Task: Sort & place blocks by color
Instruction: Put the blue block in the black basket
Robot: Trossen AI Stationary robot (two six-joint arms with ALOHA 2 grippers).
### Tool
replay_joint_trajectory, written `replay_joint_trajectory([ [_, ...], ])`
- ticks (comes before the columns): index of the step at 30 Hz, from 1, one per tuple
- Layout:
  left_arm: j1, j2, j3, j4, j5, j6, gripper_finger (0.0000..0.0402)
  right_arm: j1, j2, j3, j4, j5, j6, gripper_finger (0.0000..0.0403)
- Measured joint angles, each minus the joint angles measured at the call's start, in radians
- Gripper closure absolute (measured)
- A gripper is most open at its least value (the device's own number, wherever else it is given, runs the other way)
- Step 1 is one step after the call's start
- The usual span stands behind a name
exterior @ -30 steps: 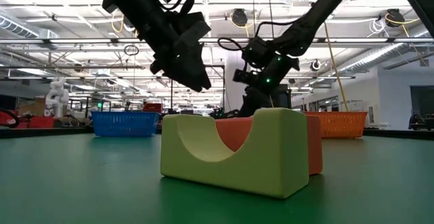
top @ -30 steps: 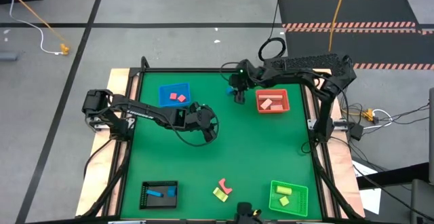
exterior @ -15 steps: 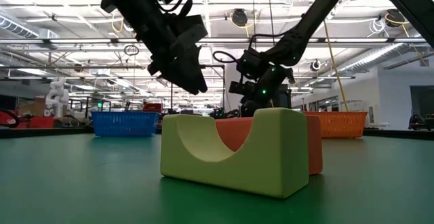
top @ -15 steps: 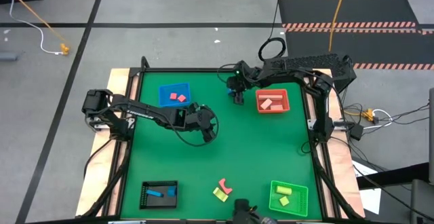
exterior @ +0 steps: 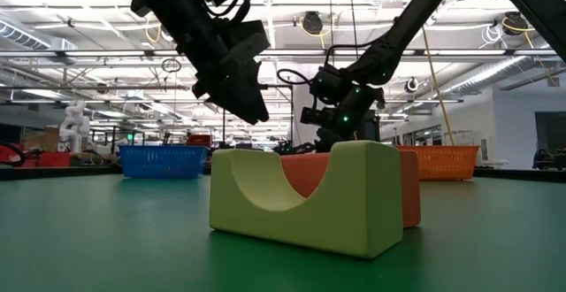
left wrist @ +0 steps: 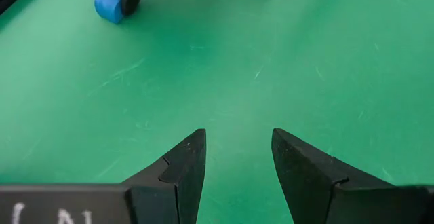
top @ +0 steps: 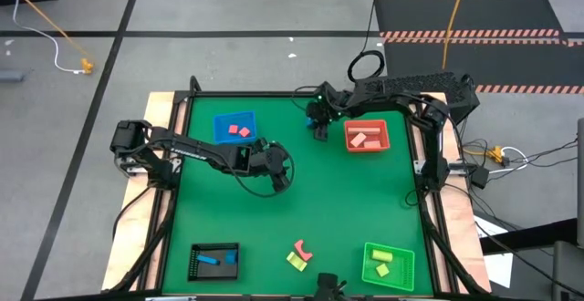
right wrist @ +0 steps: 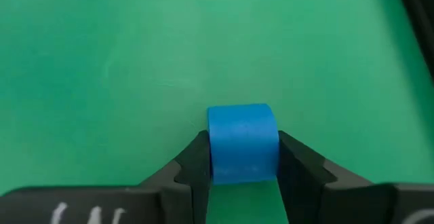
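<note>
- Since a second ago the right gripper (top: 320, 129) has come down a little at the far side of the table (top: 347, 210), just left of the red tray (top: 367, 137); over the last half second it has barely moved.
- Its fingers are clamped on a blue block (right wrist: 242, 142), which fills the gap between them over bare green mat.
- Left gripper (left wrist: 239, 157) has stayed near the table's middle, right of the blue tray (top: 234, 128), with its fingers spread and nothing between them.
- From the left wrist view the blue block shows far off at the right gripper's tips.
- Two red blocks (top: 239, 130) lie in the blue tray; three pale pink blocks (top: 363, 139) lie in the red tray.
- Blue blocks (top: 216, 259) sit in the black tray (top: 213, 263) at near left; yellow blocks (top: 382, 263) sit in the green tray (top: 389, 266) at near right.
- A yellow arch (exterior: 305, 197) and a pink arch (top: 304, 249) rest touching on the mat at the near edge, between those two trays.
</note>
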Motion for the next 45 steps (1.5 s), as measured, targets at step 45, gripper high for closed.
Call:
replay_joint_trajectory([
  [45,-0.036,-0.001,0.001,0.468,-0.002,-0.272,0.0231,0.693,-0.651,-0.616,0.67,0.5,-0.207,0.0288],
])
